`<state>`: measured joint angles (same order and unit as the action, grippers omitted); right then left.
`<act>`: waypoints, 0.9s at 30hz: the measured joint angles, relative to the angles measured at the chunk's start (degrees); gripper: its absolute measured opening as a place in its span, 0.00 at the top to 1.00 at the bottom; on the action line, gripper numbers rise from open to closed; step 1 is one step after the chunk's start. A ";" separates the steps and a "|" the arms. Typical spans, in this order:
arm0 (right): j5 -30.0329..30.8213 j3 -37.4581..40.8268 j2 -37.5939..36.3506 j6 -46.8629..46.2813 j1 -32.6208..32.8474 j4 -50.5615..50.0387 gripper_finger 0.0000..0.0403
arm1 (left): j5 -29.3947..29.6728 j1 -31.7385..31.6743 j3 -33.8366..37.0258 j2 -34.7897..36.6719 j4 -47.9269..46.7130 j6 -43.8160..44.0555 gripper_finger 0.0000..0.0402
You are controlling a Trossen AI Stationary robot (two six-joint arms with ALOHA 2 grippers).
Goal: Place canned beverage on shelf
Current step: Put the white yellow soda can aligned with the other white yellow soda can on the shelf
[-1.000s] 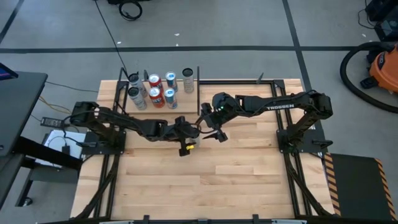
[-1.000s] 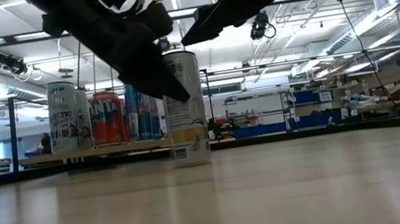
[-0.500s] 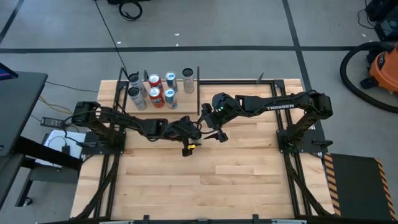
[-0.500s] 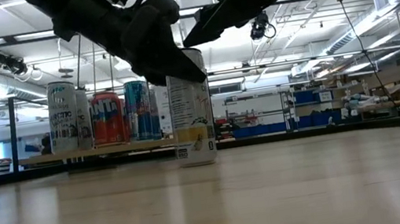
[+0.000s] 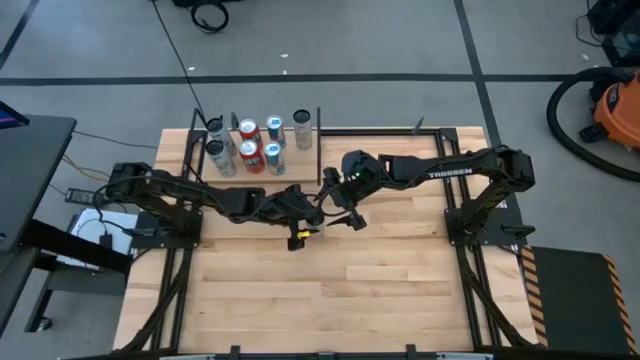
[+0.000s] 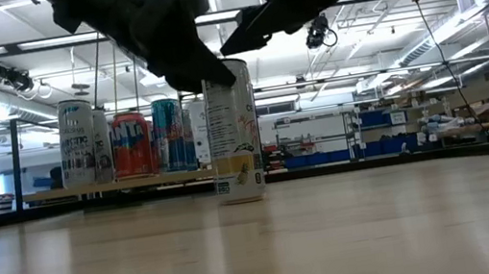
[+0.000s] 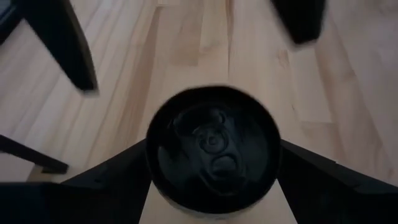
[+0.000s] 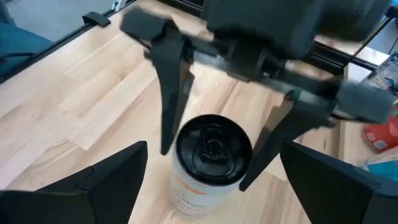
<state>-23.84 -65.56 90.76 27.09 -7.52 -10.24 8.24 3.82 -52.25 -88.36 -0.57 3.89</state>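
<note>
Right now a tall pale can (image 6: 232, 129) stands upright on the wooden tabletop (image 5: 380, 290), near its middle and slightly toward 11 o'clock in the high view. Both grippers hang just above it. The left gripper (image 5: 300, 208) reaches in from 9 o'clock; in the right wrist view its two dark fingers (image 8: 169, 87) are spread wide, one on each side of the can's dark top (image 8: 213, 148), and they do not touch it, so this claw is open and holds nothing. The right gripper (image 5: 338, 206) comes in from 3 o'clock and sits just beside the can; its own fingers (image 8: 93, 180) also stand far apart with the can between them and clear of both, gripping nothing. The left wrist view looks straight down on the can's lid (image 7: 212, 148).

The shelf (image 5: 290, 160), a small pale panel with thin black rods, sits at the table's 11 o'clock corner. On it stand other cans: two silver ones (image 5: 219, 150) at its 9 o'clock end, red ones (image 5: 250, 142), blue ones (image 5: 274, 145), and a lone silver can (image 5: 302, 129) toward 1 o'clock. The can between the grippers is well apart from the shelf, off toward 5 o'clock from it
</note>
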 joint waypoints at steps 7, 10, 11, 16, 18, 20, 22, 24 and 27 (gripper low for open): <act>1.97 0.53 0.04 -0.13 0.04 1.36 0.06 | -0.88 0.21 0.02 -0.87 -0.20 3.22 0.21; 1.95 0.53 0.04 -0.13 0.07 1.54 0.06 | -0.86 0.21 0.02 -1.79 0.15 2.96 0.21; 1.86 0.53 0.04 -0.13 0.10 1.45 0.06 | -0.82 0.21 0.02 -2.26 0.25 2.98 0.21; 1.77 0.53 0.04 -0.15 0.17 1.16 0.06 | 1.27 0.12 0.09 -2.83 0.44 4.12 0.21; 1.76 0.53 0.04 -0.15 0.19 1.16 0.06 | 1.88 0.12 0.09 -2.82 0.54 4.71 0.21; 1.77 0.53 0.04 -0.32 0.19 1.08 0.06 | 2.00 0.12 0.09 -3.11 0.96 4.46 0.21; 1.75 0.53 0.04 -0.57 0.19 1.08 0.06 | 2.02 0.10 0.10 -4.11 1.08 4.45 0.21; 1.73 0.53 0.04 -0.57 0.22 1.07 0.06 | 1.96 -0.07 0.19 -5.34 1.11 4.45 0.21; 1.71 0.53 0.04 -0.57 0.32 0.80 0.06 | 1.89 -0.44 0.13 -7.59 1.61 4.49 0.21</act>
<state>-22.13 -65.04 90.80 26.52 -7.20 -9.44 10.13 3.38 -52.12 -95.95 1.04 8.38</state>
